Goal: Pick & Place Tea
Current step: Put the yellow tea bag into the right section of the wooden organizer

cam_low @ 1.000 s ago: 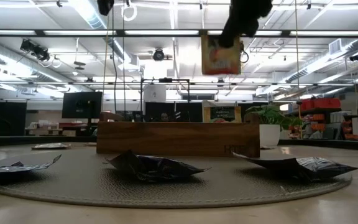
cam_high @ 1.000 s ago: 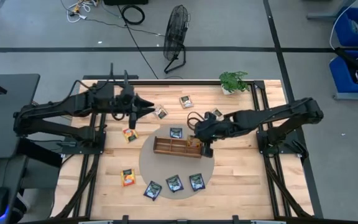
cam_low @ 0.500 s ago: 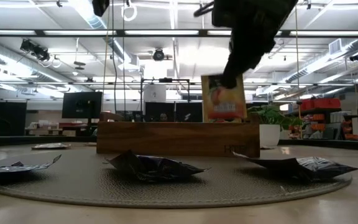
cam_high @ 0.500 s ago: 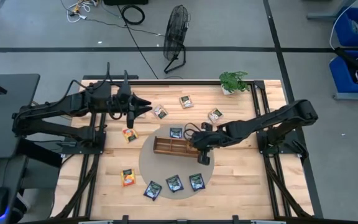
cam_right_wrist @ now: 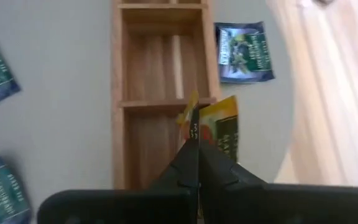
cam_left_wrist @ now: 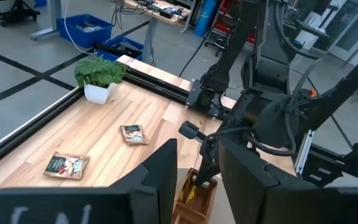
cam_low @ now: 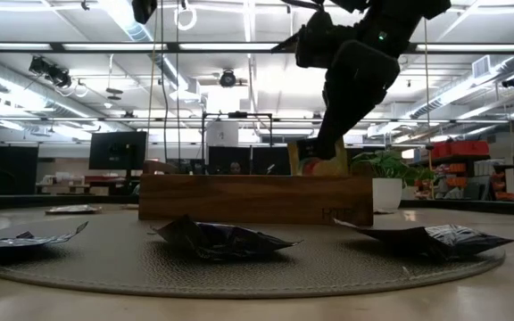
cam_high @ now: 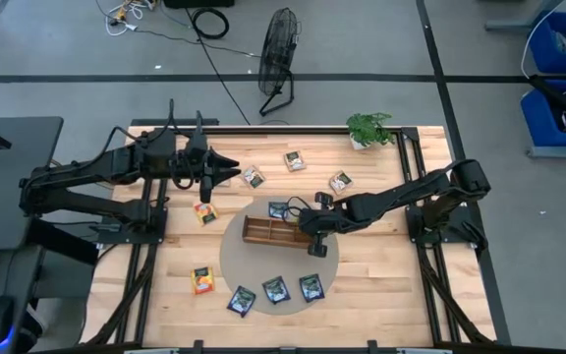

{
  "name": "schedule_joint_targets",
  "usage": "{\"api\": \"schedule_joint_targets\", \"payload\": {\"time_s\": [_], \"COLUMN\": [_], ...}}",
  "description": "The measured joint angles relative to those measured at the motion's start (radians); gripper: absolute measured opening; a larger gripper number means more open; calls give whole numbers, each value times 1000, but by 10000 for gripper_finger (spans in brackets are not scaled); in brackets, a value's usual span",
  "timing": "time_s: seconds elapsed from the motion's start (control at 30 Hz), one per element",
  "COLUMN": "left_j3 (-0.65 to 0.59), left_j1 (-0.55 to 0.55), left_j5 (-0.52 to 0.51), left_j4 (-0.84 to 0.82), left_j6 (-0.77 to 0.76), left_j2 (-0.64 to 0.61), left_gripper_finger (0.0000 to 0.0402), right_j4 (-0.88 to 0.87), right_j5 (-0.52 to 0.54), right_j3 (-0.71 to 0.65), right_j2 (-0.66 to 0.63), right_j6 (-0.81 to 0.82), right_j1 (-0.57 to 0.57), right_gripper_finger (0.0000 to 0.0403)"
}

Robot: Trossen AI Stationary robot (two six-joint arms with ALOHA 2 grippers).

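Note:
My right gripper [cam_high: 311, 229] is shut on an orange tea packet [cam_low: 322, 165] over the right end of the long wooden tray [cam_high: 268, 232]. The tray lies on a round grey mat [cam_high: 234, 258]. The packet's lower part is hidden behind the tray's near wall [cam_low: 248, 198]. Other tea packets lie flat: dark blue ones [cam_high: 275, 289] on the mat, orange ones [cam_high: 204, 212] and white-and-brown ones [cam_high: 295, 160] on the bare wood. My left gripper [cam_high: 234, 174] hangs open above the far left of the table, with nothing between its fingers. My right gripper pinches the orange packet's top edge [cam_right_wrist: 194, 123] between its two shut fingers [cam_right_wrist: 191, 155]. The fingers slant down from above, coming from the table's right. The packet hangs upright below them, its lower part down in the tray's right end compartment [cam_right_wrist: 157, 146]. I cannot tell whether it touches the bottom.
A small potted plant [cam_high: 368, 128] stands at the table's far edge, right of the middle. A dark blue packet [cam_high: 279, 209] lies just beyond the tray's far side. Bare wood [cam_high: 381, 275] shows right of the mat.
My right gripper has come down with the orange packet and tipped more steeply. The packet hung well above the tray a second ago. Now its lower part is sunk below the tray wall's top edge, and it has stayed upright. The gripper has not moved sideways.

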Motion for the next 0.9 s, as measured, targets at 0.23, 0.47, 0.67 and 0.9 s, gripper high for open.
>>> {"api": "schedule_joint_targets", "payload": {"time_s": [0.23,0.47,0.67,0.9], "left_j3": [0,0,0,-1], "left_j1": [0,0,1,-1], "left_j5": [0,0,-5,-21], "left_j4": [-1,0,-79,-339], "left_j6": [0,0,0,1], "left_j2": [0,0,1,11], "left_gripper_finger": [122,122,122,122], "right_j4": [-5,-15,-7,0], "right_j5": [23,3,-50,-33], "right_j3": [0,0,0,1], "right_j2": [0,0,-56,-195], "right_j6": [5,5,3,-11], "right_j1": [-12,-27,-30,-40], "right_gripper_finger": [25,87,136,161]}}
